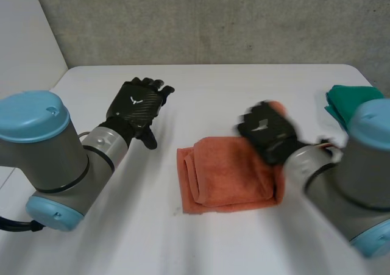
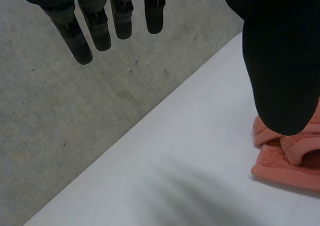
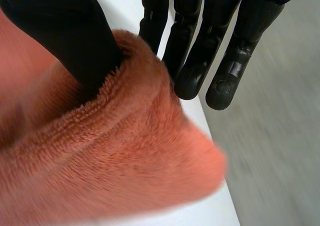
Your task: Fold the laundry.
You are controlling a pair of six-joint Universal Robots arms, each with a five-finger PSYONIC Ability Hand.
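Observation:
An orange towel (image 1: 225,177) lies folded in the middle of the white table (image 1: 244,86), its layers rolled along the left side. My right hand (image 1: 268,132) is at the towel's far right corner. In the right wrist view, that hand (image 3: 200,45) pinches a raised fold of the towel (image 3: 115,161) between thumb and fingers. My left hand (image 1: 137,107) hovers open above the bare table to the left of the towel, fingers straight. In the left wrist view, the straight fingers (image 2: 100,20) point at the wall, and a towel corner (image 2: 295,156) lies beyond the thumb.
A green cloth (image 1: 350,101) lies at the far right of the table, beside my right arm. A grey concrete wall stands behind the table's far edge.

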